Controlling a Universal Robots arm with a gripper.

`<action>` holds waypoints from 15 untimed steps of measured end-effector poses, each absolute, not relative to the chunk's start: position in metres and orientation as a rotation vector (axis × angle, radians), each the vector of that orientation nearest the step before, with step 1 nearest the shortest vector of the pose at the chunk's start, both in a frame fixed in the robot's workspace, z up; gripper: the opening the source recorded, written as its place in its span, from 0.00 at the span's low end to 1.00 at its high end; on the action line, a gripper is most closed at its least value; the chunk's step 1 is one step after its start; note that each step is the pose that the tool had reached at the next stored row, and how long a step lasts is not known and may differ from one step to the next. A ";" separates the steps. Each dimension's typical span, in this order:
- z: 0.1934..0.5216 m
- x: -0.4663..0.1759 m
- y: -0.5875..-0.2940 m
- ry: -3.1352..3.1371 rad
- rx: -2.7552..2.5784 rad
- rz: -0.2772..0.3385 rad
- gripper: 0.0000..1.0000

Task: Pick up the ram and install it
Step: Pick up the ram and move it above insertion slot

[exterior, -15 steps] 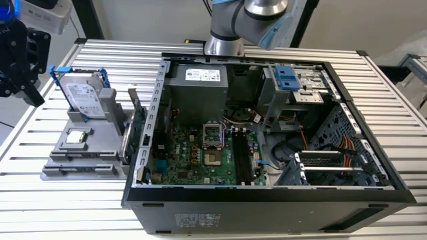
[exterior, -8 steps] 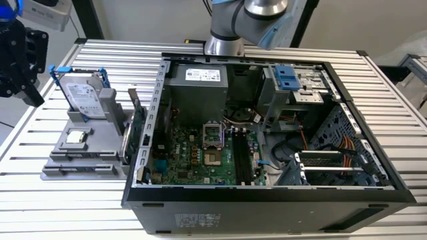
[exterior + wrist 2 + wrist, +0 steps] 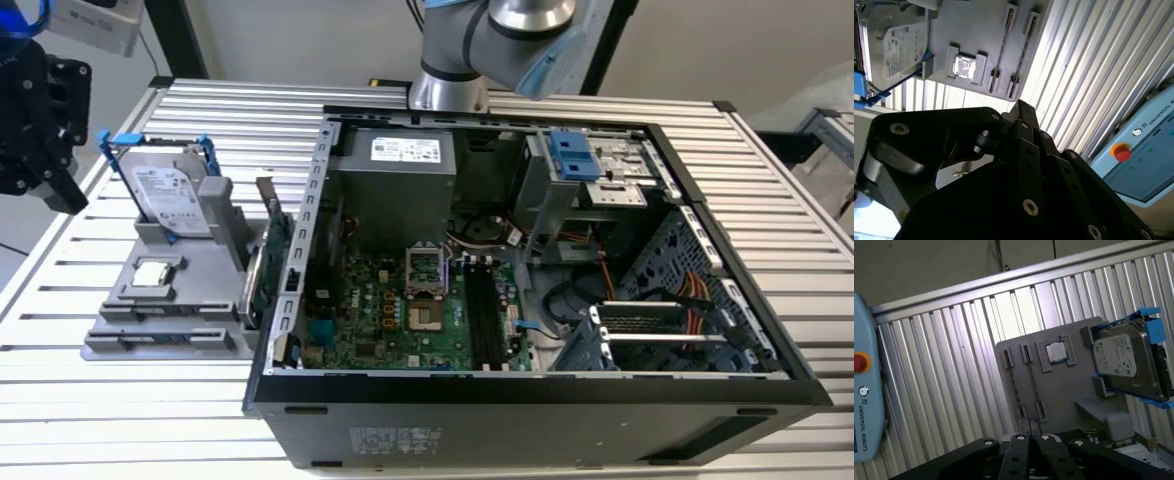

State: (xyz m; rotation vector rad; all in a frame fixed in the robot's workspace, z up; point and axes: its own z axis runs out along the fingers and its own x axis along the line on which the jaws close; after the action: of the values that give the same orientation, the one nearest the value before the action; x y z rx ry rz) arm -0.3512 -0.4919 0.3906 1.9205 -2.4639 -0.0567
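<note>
Ram (image 3: 1015,387) in tray (image 3: 1069,390) beneath gripper (image 3: 1030,438)

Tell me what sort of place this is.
Probably a robotics lab or test cell for PC assembly. An open computer case sits on a ribbed aluminium table, a grey fixture tray holds a hard drive, and a robot teach pendant is nearby.

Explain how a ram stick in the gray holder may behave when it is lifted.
Each ram stick shows as a thin strip standing on edge in a slot of the holder, so it is probably light and fairly stiff. Pulled askew, it may bind in the slot. Its narrow edge offers little to grip, so it could slip.
</note>
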 end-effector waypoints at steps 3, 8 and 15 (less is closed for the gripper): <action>0.391 -0.351 -0.492 -2.433 1.958 -0.056 0.00; 0.391 -0.351 -0.492 -2.384 2.015 -0.054 0.00; 0.391 -0.351 -0.492 -2.318 2.089 -0.052 0.00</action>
State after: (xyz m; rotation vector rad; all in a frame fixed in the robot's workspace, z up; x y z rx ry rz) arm -0.3512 -0.4919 0.3905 2.0891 -2.3177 -0.0519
